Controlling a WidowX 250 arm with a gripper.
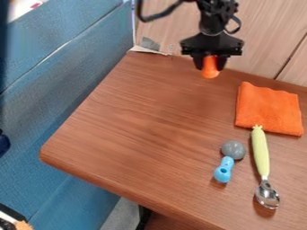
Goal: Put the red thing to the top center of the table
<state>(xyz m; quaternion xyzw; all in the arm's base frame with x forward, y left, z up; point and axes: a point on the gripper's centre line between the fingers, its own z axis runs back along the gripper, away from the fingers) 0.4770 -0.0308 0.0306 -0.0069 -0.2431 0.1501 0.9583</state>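
Firstly, with the camera view taken as a clock dial, the near side at half past four holds a spoon with a shiny metal bowl and a pale yellow-green handle (262, 152), its bowl toward the camera. Just left of the spoon, also toward half past four, lies a light blue toy piece with a rounded end and a dark hole (223, 170); a smooth grey ball-shaped piece (233, 149) sits against its far end at four o'clock. The brown wood-grain table (138, 121) bears these items, its rounded corner at eight o'clock. A blue textured panel (66, 94) runs beside the table, from about seven to eleven o'clock. At three o'clock an orange folded cloth (269, 109) lies flat, its near edge meeting the tip of the spoon's handle. Farther off, just past one o'clock, the small red-orange rounded thing (210, 72) is found at the table's far side, upper middle. The black two-finger gripper (210, 63) is grasping it from above, one finger to each side; contact between thing and tabletop cannot be confirmed. Behind stands a light wood-grain wall (264, 45), between twelve and two o'clock.
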